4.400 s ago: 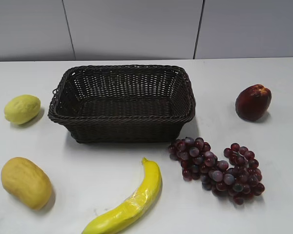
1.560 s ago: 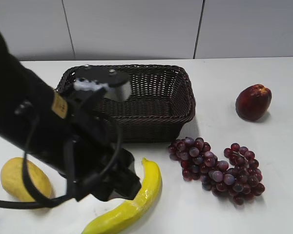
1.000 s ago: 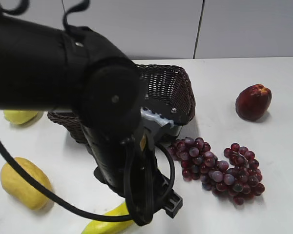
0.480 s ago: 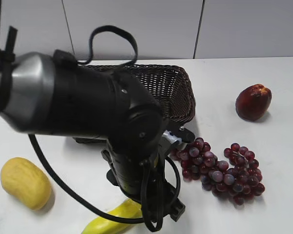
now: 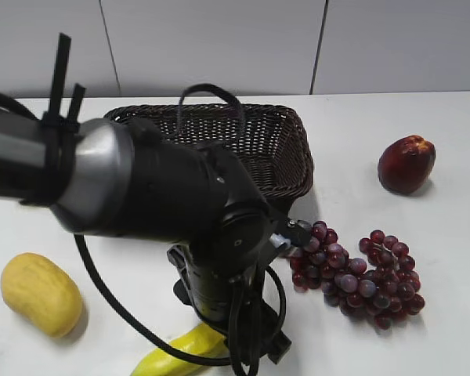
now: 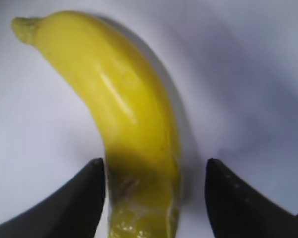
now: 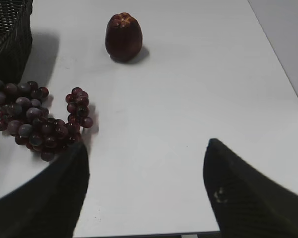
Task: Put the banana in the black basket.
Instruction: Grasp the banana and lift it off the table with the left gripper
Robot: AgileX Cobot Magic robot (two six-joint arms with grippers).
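The left arm (image 5: 157,211) fills the left and centre of the exterior view, its wrist bent down toward the bottom edge. The left gripper (image 6: 154,198) has its jaws spread wide at the bottom of its wrist view. The right gripper (image 7: 144,193) is likewise spread, low in its own view

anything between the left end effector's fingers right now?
Yes. In the left wrist view the banana lies between the open fingers of the left end effector, resting on the white table.

White table (image 5: 423,258) carries basket (image 5: 286,149), banana (image 6: 134,124), grapes (image 5: 352,274) (purple).
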